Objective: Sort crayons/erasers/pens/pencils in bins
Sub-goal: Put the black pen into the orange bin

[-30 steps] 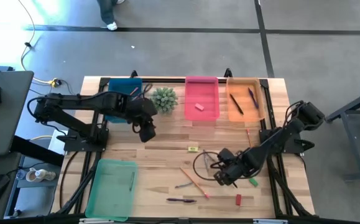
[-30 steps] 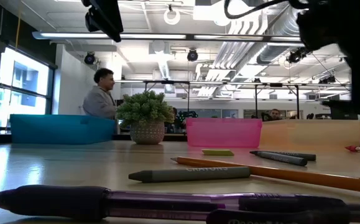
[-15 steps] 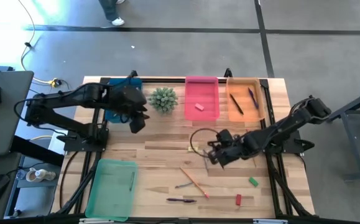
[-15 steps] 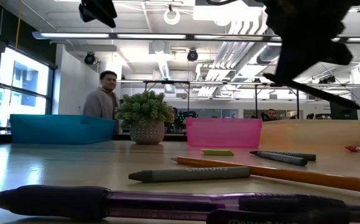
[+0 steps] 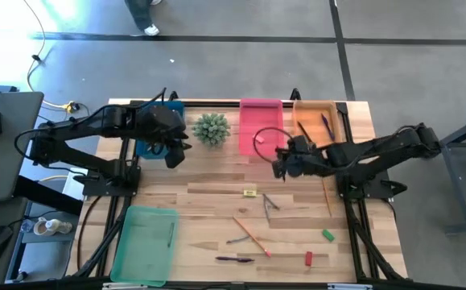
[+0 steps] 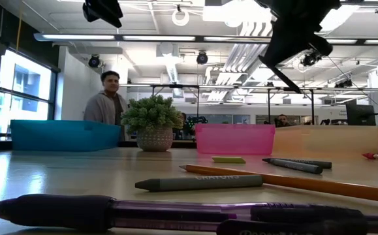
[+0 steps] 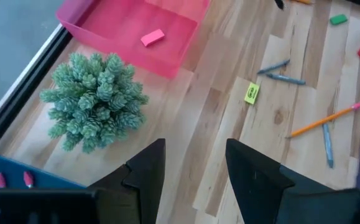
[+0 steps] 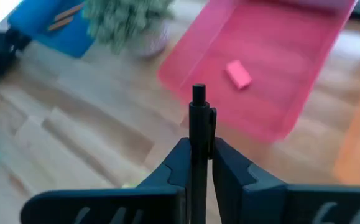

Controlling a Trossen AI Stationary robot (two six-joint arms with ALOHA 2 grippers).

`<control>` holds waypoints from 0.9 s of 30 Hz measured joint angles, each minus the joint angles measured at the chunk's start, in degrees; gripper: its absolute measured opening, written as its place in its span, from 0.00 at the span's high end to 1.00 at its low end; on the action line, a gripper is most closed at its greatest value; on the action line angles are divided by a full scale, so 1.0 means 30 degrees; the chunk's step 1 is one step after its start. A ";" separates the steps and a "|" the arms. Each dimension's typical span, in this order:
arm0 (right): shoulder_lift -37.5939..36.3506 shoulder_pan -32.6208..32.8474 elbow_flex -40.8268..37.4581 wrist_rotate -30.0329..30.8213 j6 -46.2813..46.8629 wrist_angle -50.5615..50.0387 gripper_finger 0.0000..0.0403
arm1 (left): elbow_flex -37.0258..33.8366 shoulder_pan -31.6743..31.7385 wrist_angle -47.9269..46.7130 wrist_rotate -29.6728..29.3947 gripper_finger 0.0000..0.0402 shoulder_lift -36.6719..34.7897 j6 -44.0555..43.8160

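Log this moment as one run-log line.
right gripper: shut on pen, above table near pink bin | left gripper: open, empty, by plant | orange bin: two pens

Open-plan lab, exposed ducts (image 6: 175, 49), monitors (image 6: 360, 115)

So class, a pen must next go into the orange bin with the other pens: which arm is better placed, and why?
The right. Its gripper is shut on a black pen, just beside the orange bin. The left gripper is open and empty, near the blue bin.
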 joint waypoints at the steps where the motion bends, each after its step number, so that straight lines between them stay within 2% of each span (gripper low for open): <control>1: -0.0246 -0.0383 0.0000 0.0005 -0.0544 0.0012 0.94 | 0.0000 0.0007 -0.0006 -0.0005 0.61 0.0005 -0.0033; 4: -0.0950 -0.1648 0.0000 -0.0010 -0.2304 0.0056 0.94 | 0.0000 0.0000 0.0000 -0.0012 0.61 -0.0010 -0.0253; 10: -0.2270 -0.4570 0.0000 -0.0533 -0.6283 0.0803 0.94 | 0.0015 0.0000 0.0009 -0.0148 0.61 0.0139 -0.2712; 18: -0.3446 -0.9112 0.0007 -0.3562 -1.2893 0.1892 0.94 | 0.0029 -0.0007 0.0146 -0.0650 0.61 0.0807 -0.6292; 23: -0.3469 -1.1696 0.0007 -0.5985 -1.5551 0.1780 0.94 | 0.0029 -0.0073 0.0175 -0.1156 0.61 0.1627 -0.7793; 27: -0.3293 -1.3632 0.0007 -0.7065 -1.7050 0.1187 0.94 | 0.0026 -0.0316 0.0182 -0.1200 0.61 0.2365 -0.8664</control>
